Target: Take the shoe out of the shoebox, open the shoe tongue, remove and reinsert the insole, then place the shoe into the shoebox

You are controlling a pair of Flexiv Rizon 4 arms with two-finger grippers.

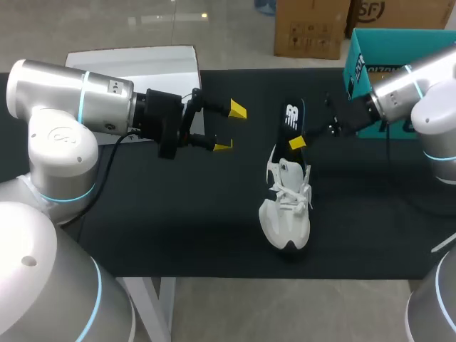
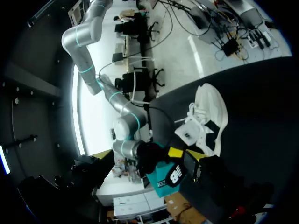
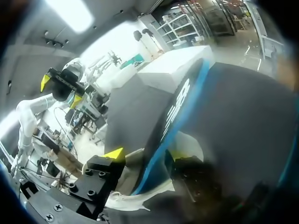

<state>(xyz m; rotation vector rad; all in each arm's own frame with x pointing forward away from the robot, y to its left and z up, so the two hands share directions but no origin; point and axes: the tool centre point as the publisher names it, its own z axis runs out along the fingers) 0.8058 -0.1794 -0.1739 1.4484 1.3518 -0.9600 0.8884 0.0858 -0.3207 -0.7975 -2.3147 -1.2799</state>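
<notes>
A white shoe (image 1: 288, 206) lies on the black table (image 1: 178, 214), toe towards the front edge. A black insole (image 1: 292, 117) with a blue edge sticks up out of its heel opening. My right gripper (image 1: 299, 139) is at the insole's lower part. In the right wrist view the insole (image 3: 177, 107) runs between the spread fingers of the right gripper (image 3: 145, 156), with a gap on one side and the white shoe (image 3: 191, 144) underneath. My left gripper (image 1: 229, 128) hangs open and empty left of the shoe. From the left wrist the shoe (image 2: 208, 116) lies ahead.
The teal shoebox (image 1: 385, 50) stands at the back right, behind my right arm, and shows as the shoebox (image 2: 163, 177) in the left wrist view. A white flat lid (image 1: 142, 60) lies at the back left. Bare black table stretches left of the shoe.
</notes>
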